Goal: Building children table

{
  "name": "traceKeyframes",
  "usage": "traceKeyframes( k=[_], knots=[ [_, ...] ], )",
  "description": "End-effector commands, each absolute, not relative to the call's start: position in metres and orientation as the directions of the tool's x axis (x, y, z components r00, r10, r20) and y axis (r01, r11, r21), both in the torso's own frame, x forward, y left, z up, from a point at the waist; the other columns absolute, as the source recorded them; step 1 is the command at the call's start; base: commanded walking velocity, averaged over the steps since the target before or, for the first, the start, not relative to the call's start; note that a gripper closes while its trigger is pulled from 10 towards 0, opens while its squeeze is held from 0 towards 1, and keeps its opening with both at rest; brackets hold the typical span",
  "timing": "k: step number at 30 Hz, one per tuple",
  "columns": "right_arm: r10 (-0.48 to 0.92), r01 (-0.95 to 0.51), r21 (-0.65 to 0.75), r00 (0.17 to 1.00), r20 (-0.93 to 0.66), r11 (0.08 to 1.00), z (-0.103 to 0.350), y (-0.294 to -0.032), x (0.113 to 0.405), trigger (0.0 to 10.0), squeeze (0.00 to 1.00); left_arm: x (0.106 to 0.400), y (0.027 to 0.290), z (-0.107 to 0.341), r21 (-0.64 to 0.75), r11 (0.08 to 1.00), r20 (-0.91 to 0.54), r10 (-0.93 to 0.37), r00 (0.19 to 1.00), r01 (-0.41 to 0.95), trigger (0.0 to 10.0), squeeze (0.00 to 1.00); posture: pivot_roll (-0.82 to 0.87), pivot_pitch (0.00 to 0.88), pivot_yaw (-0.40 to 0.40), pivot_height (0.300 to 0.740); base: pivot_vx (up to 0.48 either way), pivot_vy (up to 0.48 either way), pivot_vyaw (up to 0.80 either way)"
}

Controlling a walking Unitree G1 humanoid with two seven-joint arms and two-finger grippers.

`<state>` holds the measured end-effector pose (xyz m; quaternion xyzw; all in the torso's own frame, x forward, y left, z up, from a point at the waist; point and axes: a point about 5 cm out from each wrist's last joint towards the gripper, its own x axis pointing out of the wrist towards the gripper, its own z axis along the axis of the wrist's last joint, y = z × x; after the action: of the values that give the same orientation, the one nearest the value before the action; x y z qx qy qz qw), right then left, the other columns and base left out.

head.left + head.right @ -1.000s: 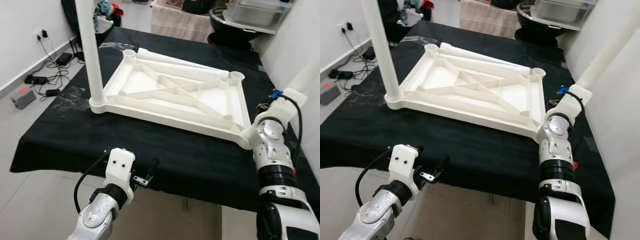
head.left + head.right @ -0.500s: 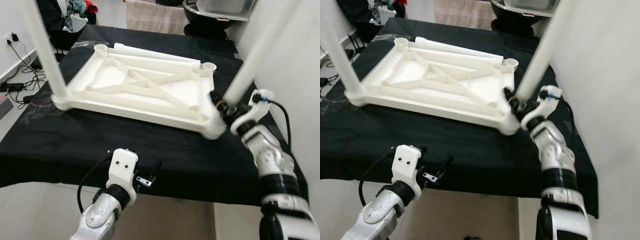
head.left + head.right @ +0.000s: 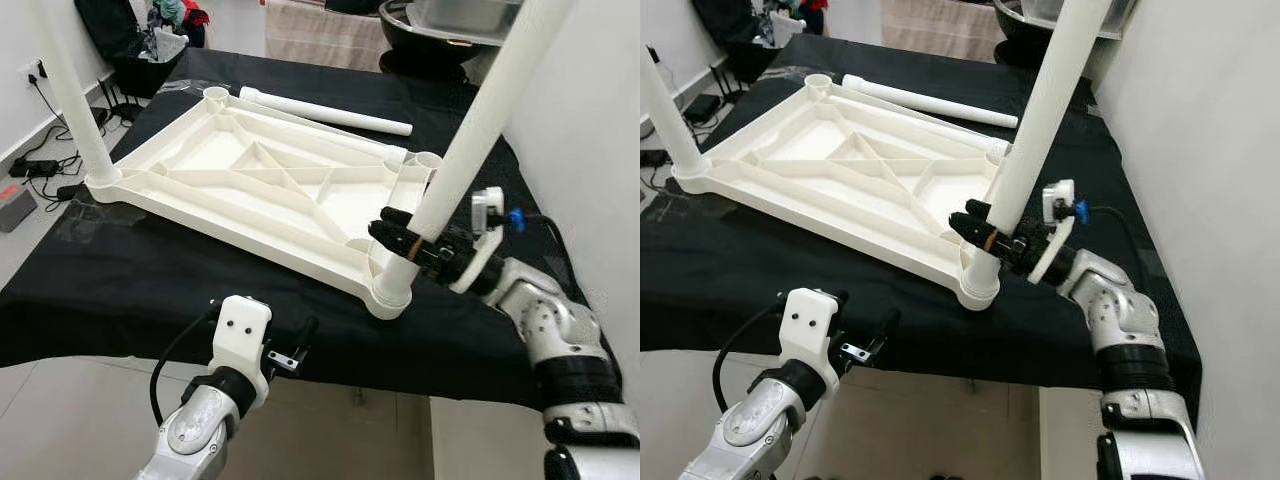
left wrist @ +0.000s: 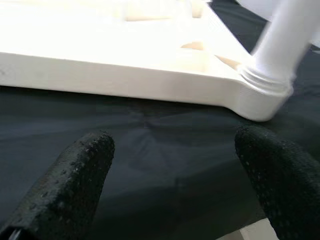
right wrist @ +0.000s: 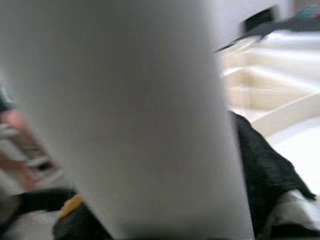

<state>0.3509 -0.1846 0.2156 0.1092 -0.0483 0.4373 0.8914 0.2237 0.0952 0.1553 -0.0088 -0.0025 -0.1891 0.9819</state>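
Note:
A white plastic tabletop (image 3: 250,175) lies upside down on the black-clothed table (image 3: 120,290). One white leg (image 3: 65,100) stands in its near left corner socket. A second leg (image 3: 470,130) stands in the near right corner socket (image 3: 390,295). My right gripper (image 3: 405,235) is shut on this leg just above the socket; the leg (image 5: 125,125) looms close in the right wrist view. A loose leg (image 3: 325,110) lies along the far side. My left gripper (image 3: 300,345) is open at the table's front edge, facing the tabletop's side (image 4: 125,80).
Two far corner sockets (image 3: 215,95) (image 3: 425,160) stand empty. A white wall (image 3: 590,120) is close on the right. Cables and a power strip (image 3: 40,165) lie on the floor to the left. A black basin (image 3: 450,25) and clutter sit behind the table.
The camera has shifted only slightly. My right gripper has come round and closed on the near right leg low down. The tabletop has turned slightly away from the loose leg. The left arm has stayed put.

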Motion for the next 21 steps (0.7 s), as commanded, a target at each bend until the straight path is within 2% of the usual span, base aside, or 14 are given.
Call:
traceKeyframes(
  k=[1,4,5,7,8,9,11,13,14,15,16,17,18,21],
  knots=[
    [0.726,-0.747,0.196,0.665,0.176,0.636,0.209,-0.185,0.356,0.0,0.0,0.222,0.094,0.15,-0.021,0.927,-0.017,-0.374,0.927,0.374,10.0,0.0,0.08,0.163,-0.125,0.74,0.0,0.0,0.0],
    [0.696,-0.718,0.202,0.695,0.179,0.666,0.209,-0.187,0.359,0.0,0.0,0.222,0.094,0.15,-0.021,0.927,-0.016,-0.374,0.927,0.373,10.0,0.0,0.08,0.163,-0.125,0.74,0.0,0.0,0.0],
    [0.643,-0.667,0.199,0.745,0.177,0.718,0.209,-0.192,0.363,0.0,0.0,0.223,0.094,0.15,-0.021,0.928,-0.016,-0.373,0.928,0.373,10.0,0.0,0.08,0.163,-0.125,0.74,0.0,0.0,0.0],
    [0.643,-0.667,0.199,0.745,0.177,0.718,0.209,-0.192,0.363,0.0,0.0,0.223,0.094,0.15,-0.021,0.928,-0.016,-0.373,0.928,0.373,10.0,0.0,0.08,0.163,-0.125,0.74,0.0,0.0,0.0],
    [0.549,-0.574,0.205,0.818,0.171,0.793,0.209,-0.2,0.37,0.0,0.0,0.222,0.095,0.15,-0.022,0.928,-0.017,-0.373,0.928,0.372,10.0,0.0,0.08,0.162,-0.126,0.74,0.0,0.0,0.0],
    [0.549,-0.574,0.205,0.818,0.171,0.793,0.209,-0.2,0.37,0.0,0.0,0.222,0.095,0.15,-0.022,0.928,-0.017,-0.373,0.928,0.372,10.0,0.0,0.08,0.162,-0.126,0.74,0.0,0.0,0.0],
    [0.11,-0.128,0.249,0.99,0.086,0.96,0.201,-0.24,0.382,0.0,0.0,0.223,0.094,0.15,-0.023,0.928,-0.017,-0.373,0.928,0.373,10.0,0.0,0.08,0.164,-0.125,0.74,0.0,0.0,0.0],
    [0.11,-0.128,0.249,0.99,0.086,0.96,0.201,-0.24,0.382,0.0,0.0,0.223,0.094,0.15,-0.023,0.928,-0.017,-0.373,0.928,0.373,10.0,0.0,0.08,0.164,-0.125,0.74,0.0,0.0,0.0],
    [-0.069,0.058,0.254,0.997,0.037,0.965,0.195,-0.256,0.381,0.0,0.0,0.223,0.094,0.15,-0.024,0.928,-0.017,-0.373,0.928,0.373,10.0,0.0,0.08,0.164,-0.125,0.74,0.0,0.0,0.0],
    [-0.069,0.058,0.254,0.997,0.037,0.965,0.195,-0.256,0.381,0.0,0.0,0.223,0.094,0.15,-0.024,0.928,-0.017,-0.373,0.928,0.373,10.0,0.0,0.08,0.164,-0.125,0.74,0.0,0.0,0.0],
    [-0.264,0.264,0.224,0.964,-0.029,0.938,0.187,-0.273,0.376,0.0,0.0,0.223,0.095,0.15,-0.023,0.927,-0.017,-0.374,0.927,0.373,10.0,0.0,0.08,0.165,-0.124,0.74,0.0,0.0,0.0],
    [-0.264,0.264,0.224,0.964,-0.029,0.938,0.187,-0.273,0.376,0.0,0.0,0.223,0.095,0.15,-0.023,0.927,-0.017,-0.374,0.927,0.373,10.0,0.0,0.08,0.165,-0.124,0.74,0.0,0.0,0.0],
    [-0.422,0.428,0.175,0.904,-0.075,0.887,0.18,-0.285,0.37,0.0,0.0,0.223,0.095,0.15,-0.023,0.927,-0.017,-0.374,0.927,0.374,10.0,0.0,0.08,0.164,-0.124,0.74,0.0,0.0,0.0],
    [-0.528,0.539,0.146,0.842,-0.111,0.829,0.174,-0.292,0.364,0.0,0.0,0.223,0.095,0.15,-0.022,0.927,-0.017,-0.374,0.927,0.373,10.0,0.0,0.08,0.165,-0.123,0.74,0.0,0.0,0.0]
  ],
)
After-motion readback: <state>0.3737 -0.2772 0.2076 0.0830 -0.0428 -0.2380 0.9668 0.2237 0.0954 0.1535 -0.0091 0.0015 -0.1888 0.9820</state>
